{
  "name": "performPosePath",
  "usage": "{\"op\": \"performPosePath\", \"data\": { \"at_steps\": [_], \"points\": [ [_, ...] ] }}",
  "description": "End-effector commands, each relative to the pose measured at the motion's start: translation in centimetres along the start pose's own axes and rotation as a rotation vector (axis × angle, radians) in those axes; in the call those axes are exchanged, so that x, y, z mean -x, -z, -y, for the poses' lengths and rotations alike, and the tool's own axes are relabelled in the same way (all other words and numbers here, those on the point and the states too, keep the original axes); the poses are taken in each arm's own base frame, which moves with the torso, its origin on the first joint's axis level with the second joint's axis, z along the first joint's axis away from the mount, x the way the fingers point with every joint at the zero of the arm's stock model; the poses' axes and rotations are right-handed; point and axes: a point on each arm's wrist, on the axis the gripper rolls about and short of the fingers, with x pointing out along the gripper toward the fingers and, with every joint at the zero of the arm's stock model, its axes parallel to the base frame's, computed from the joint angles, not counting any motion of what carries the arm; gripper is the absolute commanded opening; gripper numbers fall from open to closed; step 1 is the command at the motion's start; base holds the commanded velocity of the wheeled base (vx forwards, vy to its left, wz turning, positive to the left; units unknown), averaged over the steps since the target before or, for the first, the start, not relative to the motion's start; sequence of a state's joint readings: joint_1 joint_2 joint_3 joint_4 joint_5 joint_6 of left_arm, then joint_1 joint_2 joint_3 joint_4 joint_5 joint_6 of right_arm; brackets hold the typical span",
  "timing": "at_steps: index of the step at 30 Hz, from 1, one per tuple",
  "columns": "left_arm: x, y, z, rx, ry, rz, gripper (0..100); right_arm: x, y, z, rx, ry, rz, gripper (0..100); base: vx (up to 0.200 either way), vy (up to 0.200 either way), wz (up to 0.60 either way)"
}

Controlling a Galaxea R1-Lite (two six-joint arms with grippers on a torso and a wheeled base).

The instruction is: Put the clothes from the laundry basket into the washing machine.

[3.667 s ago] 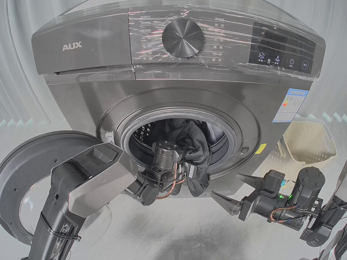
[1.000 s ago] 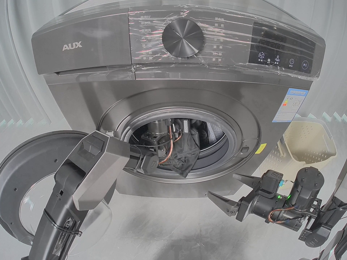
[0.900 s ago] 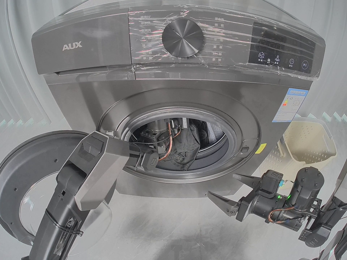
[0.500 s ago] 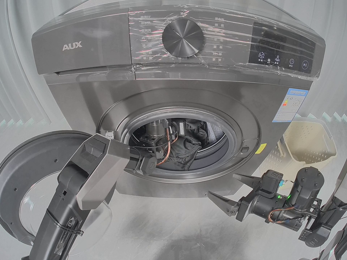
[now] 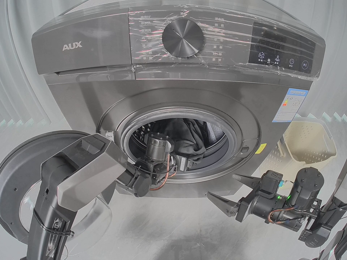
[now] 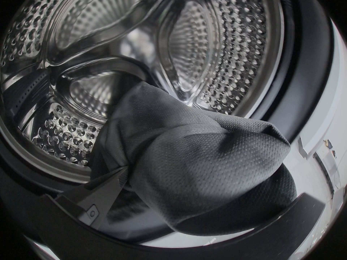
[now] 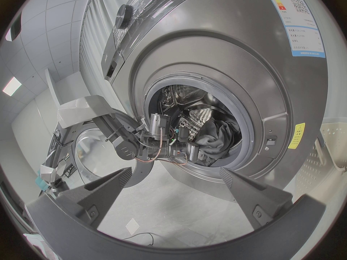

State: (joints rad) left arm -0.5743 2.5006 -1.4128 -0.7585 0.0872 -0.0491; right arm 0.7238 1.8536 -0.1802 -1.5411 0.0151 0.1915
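**Site.** Pale grey glossy floor (image 5: 173, 228); white vertical blinds (image 5: 21, 73) behind. Front-load washing machine (image 5: 90, 102), grey metal, faces the robot. Its round door (image 5: 21, 170) is swung fully open to robot's L. Cream laundry basket (image 5: 311, 141) stands on the floor just beside machine's R side; contents can't be seen.

**L arm.** Elbow raised in front of the door, forearm running to the porthole, wrist at lower L of the opening. Left gripper (image 6: 173, 174) sits at the drum mouth, pointing in. One finger (image 6: 103, 195) is visible, set far out to the side, so jaws read as spread wide. The other finger is hidden under cloth. No pinch on the cloth seen.

**R arm.** Low, at R of machine front, above the floor, well apart from the porthole. Right gripper (image 5: 221, 185) points toward L, jaws wide apart, nothing between them.

**Task item.** Dark grey garment (image 5: 189, 139) is bunched inside the drum (image 6: 202, 55) at front R of the opening, near the lower part of the door seal (image 5: 180, 111).

**Materials.**
- Garment: fine mesh knit, matte, soft folds.
- Drum: bright stainless, perforated, embossed, w/ raised paddles.
- Control panel: round metal dial (image 5: 182, 38), wrapped in wrinkled clear film (image 5: 217, 33).
- Front, R of porthole: blue-white label (image 5: 291, 105) and small yellow sticker (image 5: 260, 148).
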Motion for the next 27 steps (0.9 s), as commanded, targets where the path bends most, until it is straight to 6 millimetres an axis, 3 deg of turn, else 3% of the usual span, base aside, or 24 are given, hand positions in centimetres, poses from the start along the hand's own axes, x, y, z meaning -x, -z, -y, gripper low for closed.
{"op": "performPosePath", "data": {
  "at_steps": [1, 7, 12, 23, 24, 27],
  "points": [
    [1.1, -0.6, 0.1, -0.014, 0.006, -0.008, 100, 0.0, 0.0, -0.1, 0.0, -0.003, 0.0, 100, 0.0, 0.0, 0.0],
    [0.9, -1.4, -0.5, -0.005, -0.029, 0.02, 100, 0.0, 0.0, -0.1, 0.0, -0.003, 0.0, 100, 0.0, 0.0, 0.0],
    [0.8, -0.9, -0.6, -0.007, -0.04, 0.007, 100, 0.0, 0.0, -0.1, 0.0, -0.003, 0.0, 100, 0.0, 0.0, 0.0],
    [-0.7, 2.6, -0.7, -0.039, -0.042, -0.062, 100, -0.1, 0.0, -0.1, 0.0, -0.004, 0.003, 100, 0.0, 0.0, 0.0],
    [-0.8, 2.5, -0.7, -0.041, -0.042, -0.061, 0, -0.1, 0.0, -0.1, 0.0, -0.006, 0.002, 100, 0.0, 0.0, 0.0],
    [-0.9, 2.2, -0.6, -0.041, -0.041, -0.05, 0, -0.1, -0.1, -0.1, 0.0, -0.005, 0.006, 100, 0.0, 0.0, 0.0]
  ]
}}
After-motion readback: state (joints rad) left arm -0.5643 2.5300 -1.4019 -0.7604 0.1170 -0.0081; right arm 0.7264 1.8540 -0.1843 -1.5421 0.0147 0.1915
